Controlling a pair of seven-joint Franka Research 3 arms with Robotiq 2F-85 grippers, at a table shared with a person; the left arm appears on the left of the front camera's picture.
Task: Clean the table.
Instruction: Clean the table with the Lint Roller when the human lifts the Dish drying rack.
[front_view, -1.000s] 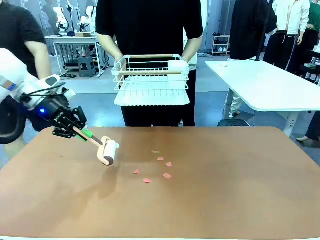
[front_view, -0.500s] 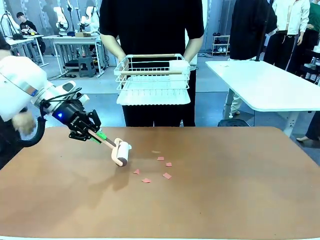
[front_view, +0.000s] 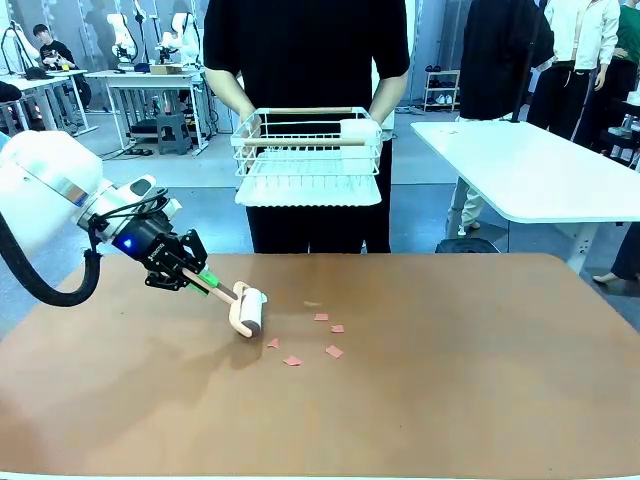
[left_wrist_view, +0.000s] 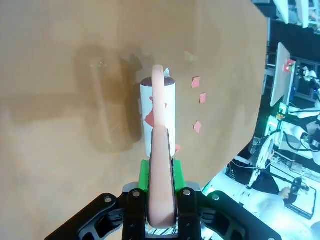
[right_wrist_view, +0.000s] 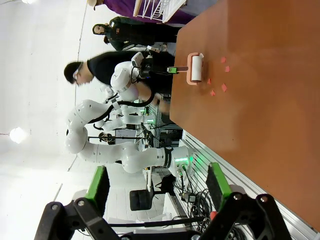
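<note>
Sweeping the table (front_view: 450, 390): our left gripper (front_view: 190, 272) clamps the lint roller (front_view: 247, 310), right gripper (right_wrist_view: 157, 187) gapes empty; we reckon the pink scraps (front_view: 334, 351) at the roller's four o'clock come next.

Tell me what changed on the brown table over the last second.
The left gripper, still shut on the handle of the lint roller, swept it rightward across the table, so its head now sits just short of the pink scraps. The white rack that the person holds drifted slightly right. The scraps lie where they did.
</note>
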